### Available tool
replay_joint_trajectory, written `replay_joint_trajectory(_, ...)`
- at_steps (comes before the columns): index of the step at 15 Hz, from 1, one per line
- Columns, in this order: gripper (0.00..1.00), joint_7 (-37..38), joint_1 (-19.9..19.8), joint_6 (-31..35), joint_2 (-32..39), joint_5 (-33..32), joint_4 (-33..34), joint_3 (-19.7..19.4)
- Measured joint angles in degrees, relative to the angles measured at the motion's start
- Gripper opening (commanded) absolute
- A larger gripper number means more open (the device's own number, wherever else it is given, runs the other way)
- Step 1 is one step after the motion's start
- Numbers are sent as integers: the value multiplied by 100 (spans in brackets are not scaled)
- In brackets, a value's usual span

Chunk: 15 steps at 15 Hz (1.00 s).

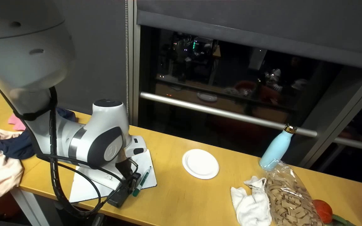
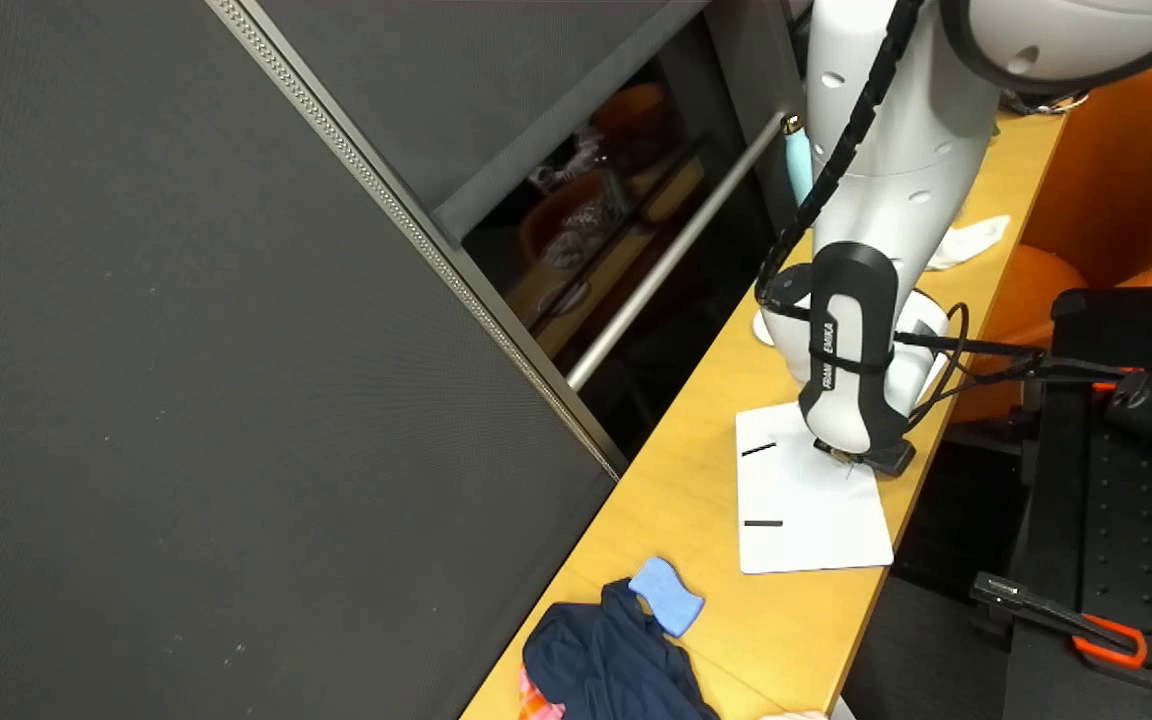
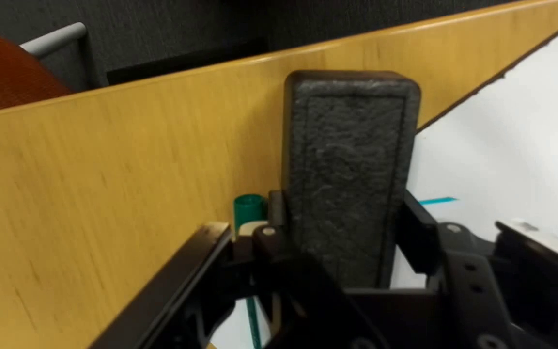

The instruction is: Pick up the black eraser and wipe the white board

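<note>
Pinching the grainy, oblong black eraser (image 3: 349,165) is the jointed claw (image 3: 346,224)

Rough eraser (image 3: 351,179), smooth board (image 2: 811,535).
My 2 fingers (image 3: 417,240) look matt; the table (image 3: 114,194) is grained wood (faintly glossy along its edge), the bag (image 1: 285,171) clear, shiny plastic, the towel (image 1: 252,205) matt cloth.

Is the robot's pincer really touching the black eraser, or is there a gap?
Touching. The wrist view shows it: the pincer has the black eraser between its two fingers, one against each long side, with no gap showing.
</note>
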Motion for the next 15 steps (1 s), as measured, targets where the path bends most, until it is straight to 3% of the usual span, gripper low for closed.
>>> replay_joint_trajectory(7,31,-53,-907,87,137,19,395,606)
replay_joint_trajectory(11,31,-132,-1424,-346,250,41,826,1054)
replay_joint_trajectory(15,31,-263,-1595,-733,253,137,1017,1236)
